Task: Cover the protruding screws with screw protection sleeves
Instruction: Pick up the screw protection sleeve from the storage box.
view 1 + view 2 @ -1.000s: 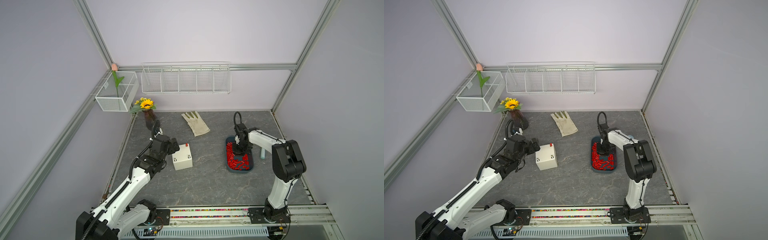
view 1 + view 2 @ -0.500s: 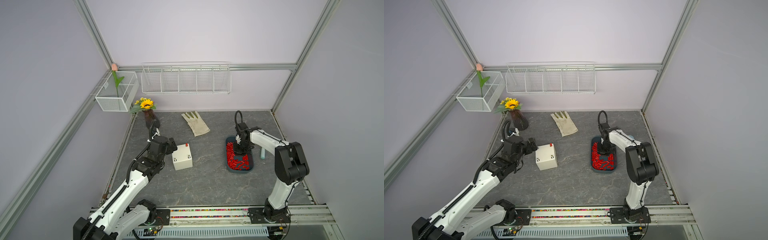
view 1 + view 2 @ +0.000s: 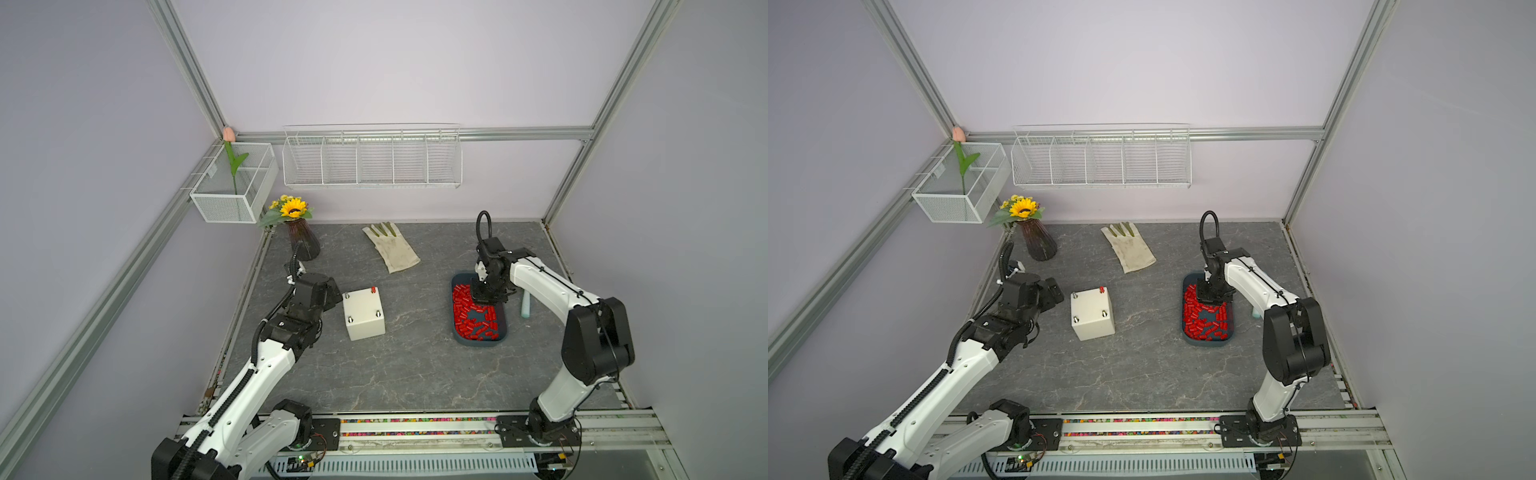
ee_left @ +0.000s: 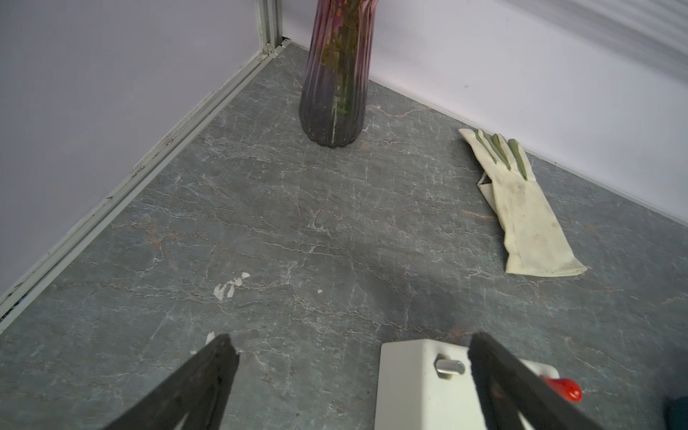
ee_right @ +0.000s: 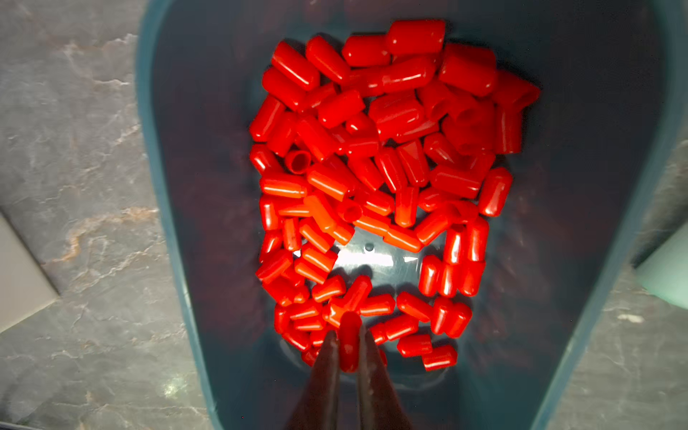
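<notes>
Red at one corner only: found a single sleeve (image 3: 373,289) seated on the far stud of the cream box (image 3: 364,313), and counted three protruding screws (image 4: 449,366) bare and silver at the other corners in both top views. Judged the task roughly a quarter done, with three caps to go.

Found the rest of the screw protection sleeves (image 5: 372,149) heaped in the blue tray (image 5: 160,186), well apart from the box on the grey surface (image 3: 415,365). Saw the right end effector (image 5: 349,335) low over that tray, tips pressed together on one red sleeve (image 5: 349,348), pinched along its length. Took it for the next cap.

Saw the left end effector (image 4: 350,337) spread wide and empty, just beside the box.

Could not tell whether the pinched sleeve hung clear of the heap, nor which way its open end faced. Could not tell whether the left fingers touched the box. Lost part of the capped stud behind one finger (image 4: 521,383) in the left wrist view. Made out the pale green tube (image 3: 526,305) only in part, past the right arm.
</notes>
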You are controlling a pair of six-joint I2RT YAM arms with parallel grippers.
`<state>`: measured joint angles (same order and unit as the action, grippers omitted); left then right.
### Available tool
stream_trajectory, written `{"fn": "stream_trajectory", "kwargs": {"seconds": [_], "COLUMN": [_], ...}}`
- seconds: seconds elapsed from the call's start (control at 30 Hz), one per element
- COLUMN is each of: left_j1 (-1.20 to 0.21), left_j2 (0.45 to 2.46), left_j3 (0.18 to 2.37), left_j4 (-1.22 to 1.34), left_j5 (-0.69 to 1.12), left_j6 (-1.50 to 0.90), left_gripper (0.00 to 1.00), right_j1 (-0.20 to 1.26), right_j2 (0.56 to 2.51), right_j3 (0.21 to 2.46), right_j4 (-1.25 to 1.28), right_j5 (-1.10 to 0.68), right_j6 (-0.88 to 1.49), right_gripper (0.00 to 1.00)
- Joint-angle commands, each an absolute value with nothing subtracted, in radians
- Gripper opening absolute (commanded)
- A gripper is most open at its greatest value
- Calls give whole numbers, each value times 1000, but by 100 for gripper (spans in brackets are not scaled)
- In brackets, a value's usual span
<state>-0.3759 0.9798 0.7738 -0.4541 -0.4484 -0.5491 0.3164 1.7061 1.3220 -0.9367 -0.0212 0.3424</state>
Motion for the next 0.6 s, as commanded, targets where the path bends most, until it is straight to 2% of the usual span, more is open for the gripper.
{"fn": "stream_trajectory", "kwargs": {"seconds": [0.0, 0.57], "left_j1": [-358, -316], "left_j2": [970, 961], "left_j3": [759, 764], "left_j4": [-476, -459], "left_j5": [-470, -494], "left_j6": [-566, -546], "left_gripper": [99, 99], "right_j1": [335, 478], "right_j2": [1663, 1598], "right_j3": [1349, 1576], "right_j4": [-1010, -1155], "right_j5": [-6, 27], "right_j6": [332, 355], "right_gripper": [13, 13]}}
